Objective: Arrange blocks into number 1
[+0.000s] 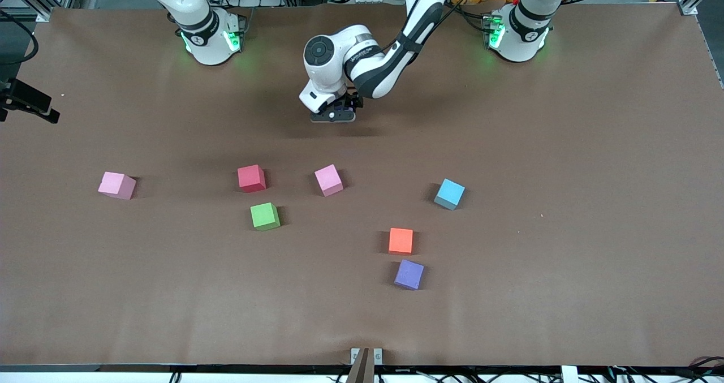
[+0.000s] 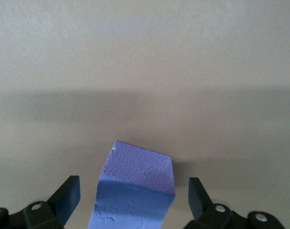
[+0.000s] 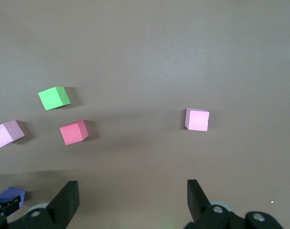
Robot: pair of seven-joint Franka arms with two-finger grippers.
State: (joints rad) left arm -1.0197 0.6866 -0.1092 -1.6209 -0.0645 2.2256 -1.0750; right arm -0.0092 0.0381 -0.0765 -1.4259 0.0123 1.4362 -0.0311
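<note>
Matte foam cubes on the brown table (image 1: 565, 145), nearest first:
- purple cube (image 1: 408, 274)
- orange cube (image 1: 400, 240)
- green cube (image 1: 264, 216)
- light blue cube (image 1: 449, 193)
- two pink cubes (image 1: 116, 185) (image 1: 328, 179)
- red cube (image 1: 251, 178)
- violet-blue cube (image 2: 140, 167), farthest: sits untouched between the wide-spread fingers of the left gripper (image 2: 133, 191).

Right gripper (image 3: 133, 188): spread, empty, waiting high over the table.

Handling: probably light and squashy; pinch opposite flat faces gently.

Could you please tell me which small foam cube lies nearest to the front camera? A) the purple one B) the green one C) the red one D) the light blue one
A: the purple foam cube lies lowest in the front view, just below the orange foam cube.
</note>
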